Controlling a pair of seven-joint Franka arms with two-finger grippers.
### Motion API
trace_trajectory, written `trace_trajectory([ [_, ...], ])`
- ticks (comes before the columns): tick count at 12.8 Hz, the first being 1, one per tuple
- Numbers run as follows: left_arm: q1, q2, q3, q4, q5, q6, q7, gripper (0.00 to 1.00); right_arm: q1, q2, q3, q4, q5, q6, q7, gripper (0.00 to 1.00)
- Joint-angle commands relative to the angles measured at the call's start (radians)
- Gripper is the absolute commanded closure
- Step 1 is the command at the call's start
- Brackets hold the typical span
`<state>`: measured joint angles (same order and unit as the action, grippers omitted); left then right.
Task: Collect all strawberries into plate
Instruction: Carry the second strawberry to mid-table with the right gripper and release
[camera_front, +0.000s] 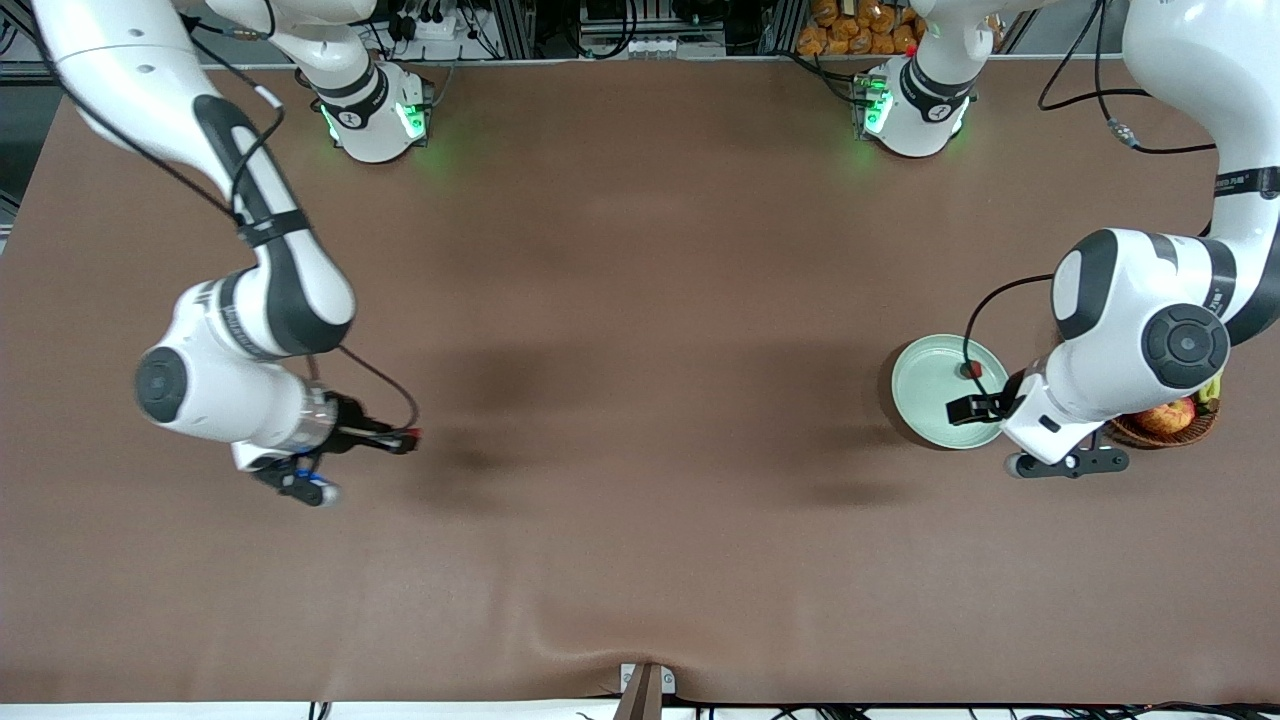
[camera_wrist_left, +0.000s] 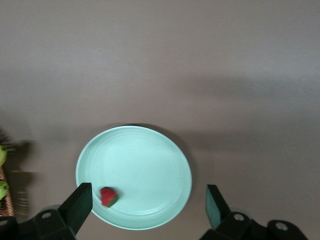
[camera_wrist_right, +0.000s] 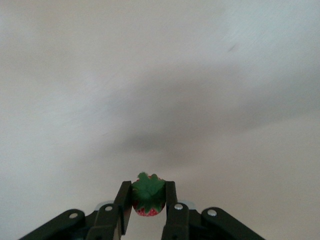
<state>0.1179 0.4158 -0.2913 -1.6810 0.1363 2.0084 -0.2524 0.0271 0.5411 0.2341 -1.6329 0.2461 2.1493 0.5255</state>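
Crucially, the round pale mint-green plate (camera_front: 935, 392) sits at the left arm's end of the table, well apart from the right gripper (camera_wrist_right: 148, 210), which pinches a small red strawberry with a green cap (camera_wrist_right: 148, 196) over bare tabletop. Over that plate hangs the left gripper (camera_wrist_left: 150, 210), jaws spread and empty, with another tiny red strawberry (camera_wrist_left: 108, 196) lying inside the rim.

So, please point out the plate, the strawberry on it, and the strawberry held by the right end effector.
plate (camera_wrist_left: 145, 165): left wrist view, bare centre.
strawberry on plate (camera_wrist_left: 108, 196): left wrist view, red body.
held strawberry (camera_wrist_right: 148, 189): right wrist view, green cap.
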Motion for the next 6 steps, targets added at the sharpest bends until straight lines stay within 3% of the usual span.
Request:
trace_trajectory([
  [1,-0.001,0.004,-0.049,0.023,0.003,-0.023,-0.078,0.00,0.140,0.091,-0.013,0.114,0.044,-0.008,0.257,1.00],
  [3,-0.004,0.009,-0.094,0.023,0.006,-0.025,-0.200,0.00,0.229,0.152,-0.013,0.185,0.044,0.024,0.420,1.00],
  [6,-0.037,0.020,-0.103,0.011,0.006,-0.025,-0.243,0.00,0.350,0.206,-0.013,0.199,0.045,0.211,0.594,1.00],
])
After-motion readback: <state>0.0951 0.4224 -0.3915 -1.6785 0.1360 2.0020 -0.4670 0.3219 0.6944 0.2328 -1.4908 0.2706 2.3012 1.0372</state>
